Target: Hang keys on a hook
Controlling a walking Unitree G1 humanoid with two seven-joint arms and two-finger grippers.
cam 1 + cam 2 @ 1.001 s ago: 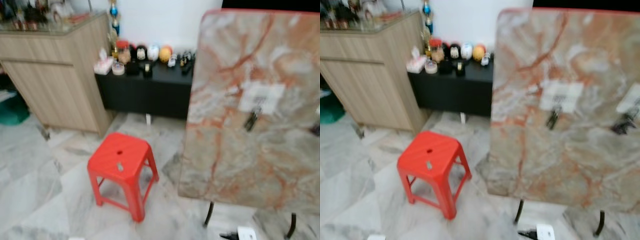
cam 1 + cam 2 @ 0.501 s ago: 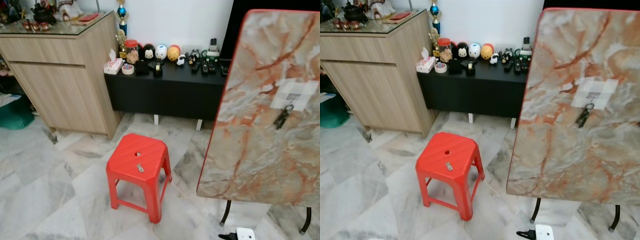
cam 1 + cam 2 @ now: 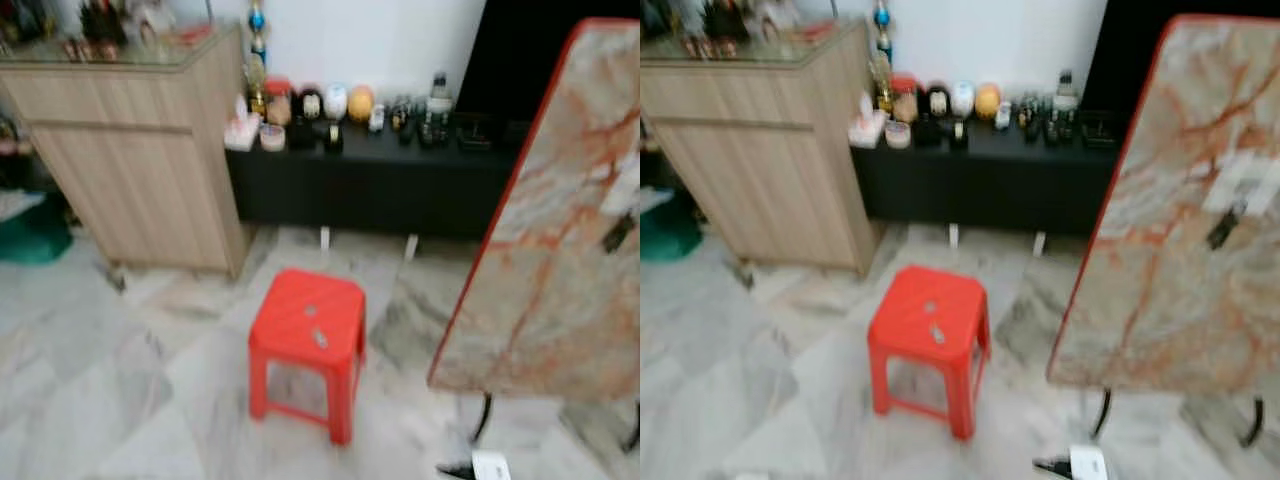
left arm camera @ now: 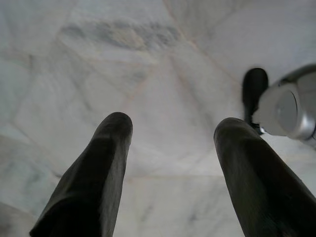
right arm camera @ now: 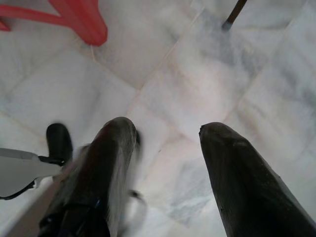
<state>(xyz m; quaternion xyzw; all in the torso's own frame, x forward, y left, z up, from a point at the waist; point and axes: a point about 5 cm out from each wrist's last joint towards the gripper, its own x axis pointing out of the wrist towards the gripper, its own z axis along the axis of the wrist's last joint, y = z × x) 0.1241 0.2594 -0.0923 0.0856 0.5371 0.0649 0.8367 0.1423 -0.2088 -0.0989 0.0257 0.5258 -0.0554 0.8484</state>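
Stool: red plastic stool (image 3: 928, 340), standing on the floor near the middle of the head views, in front of the black cabinet.
Keys: small pale object (image 3: 936, 334) lying on the stool seat, just beside a round hole in it; blurred, so its shape cannot be made out.
Board: marble-patterned panel (image 3: 1180, 260) with a red edge, standing upright and tilted on thin dark legs, to the right of the stool and apart from it.
Hook area: white patch (image 3: 1240, 180) high on the panel, with a dark item (image 3: 1221, 229) hanging just below it; too blurred to tell what it is.
Left gripper: (image 4: 170, 143) pointing down at pale marble floor, both black fingers (image 4: 101, 168) spread wide, nothing between them.
Right gripper: (image 5: 165, 136) also pointing down at the floor, fingers (image 5: 237, 173) well apart and bare; a red stool leg near the far edge of its view.
Floor: grey-veined marble tiles (image 3: 120, 400).
Cabinets: light wooden sideboard (image 3: 140, 170) at the left with a glass top and clutter on it; low black cabinet (image 3: 370, 180) against the white wall, touching the sideboard's side.
On the black cabinet: a row of small round figurines (image 3: 335, 102), jars and dark gadgets.
Elsewhere: green bin (image 3: 35, 230) at the far left; white plug block (image 3: 1087, 463) on the floor by the panel's legs.
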